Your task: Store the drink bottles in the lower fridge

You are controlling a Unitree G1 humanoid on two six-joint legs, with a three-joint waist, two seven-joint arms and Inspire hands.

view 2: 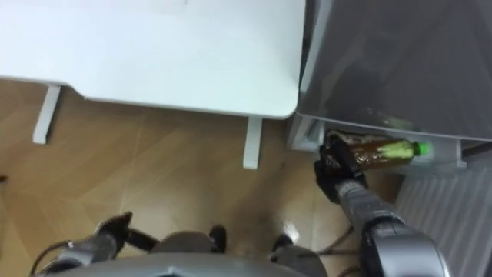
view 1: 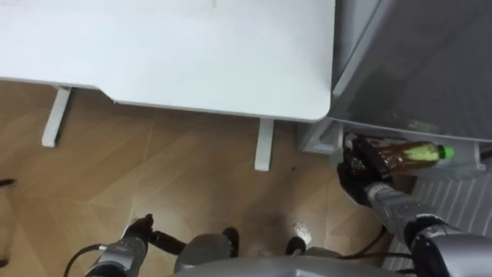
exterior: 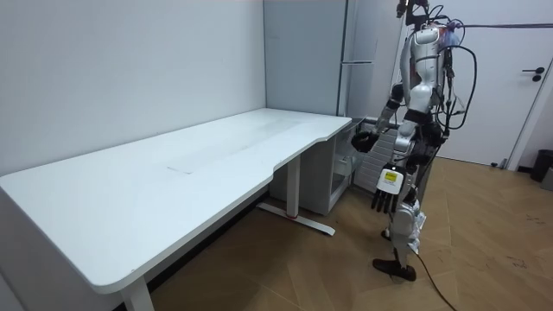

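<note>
Left eye view shows your right hand (view 1: 360,171) curled round the base end of a clear plastic bottle of amber drink with a green cap (view 1: 411,154). It holds the bottle at the lower front edge of the tall grey fridge (view 1: 415,61), just past the corner of the white desk (view 1: 192,46). The bottle lies on its side, its long axis running from the palm toward the view's right, cap leading. You cannot tell whether it rests on a shelf. Your left hand (exterior: 384,197) hangs low with loose fingers, well apart, so I judge the push inward falls to the right.
</note>
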